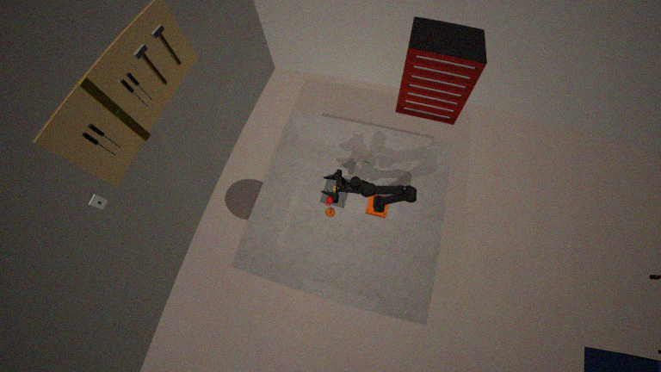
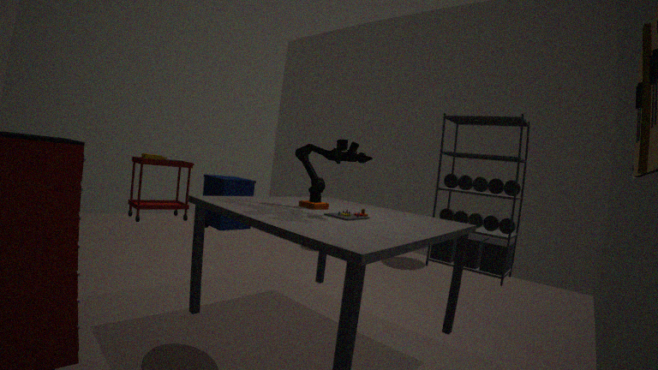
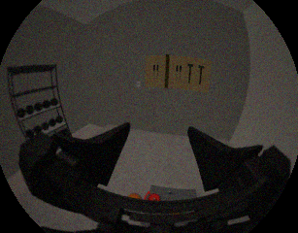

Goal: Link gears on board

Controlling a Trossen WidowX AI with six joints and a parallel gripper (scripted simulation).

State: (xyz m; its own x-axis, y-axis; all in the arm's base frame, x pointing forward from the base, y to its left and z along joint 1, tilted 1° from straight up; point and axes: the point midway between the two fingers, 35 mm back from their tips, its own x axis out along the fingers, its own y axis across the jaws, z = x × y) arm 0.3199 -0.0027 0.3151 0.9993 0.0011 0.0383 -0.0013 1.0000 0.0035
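Observation:
My gripper (image 1: 324,185) (image 2: 370,158) (image 3: 159,127) is open and empty, held level high above the table, with its fingers wide apart in the wrist view. The grey board (image 1: 342,201) (image 3: 174,191) lies below it, partly hidden by the gripper in the top view. The red gear (image 1: 329,198) (image 3: 153,197) is at the board's edge. An orange gear (image 1: 330,212) (image 3: 135,196) stands on the table just beyond that edge. Something yellow (image 1: 335,189) (image 2: 345,215) shows on the board, too small to tell which gears. Pegs and seating of gears cannot be made out.
The arm's orange base (image 1: 376,207) (image 2: 313,205) stands on the grey table (image 1: 336,260) (image 2: 290,223), behind the board. A red tool cabinet (image 1: 431,83), a pegboard with tools (image 1: 114,141) (image 3: 155,83) and a shelf rack (image 2: 484,156) (image 3: 34,91) stand away from the table.

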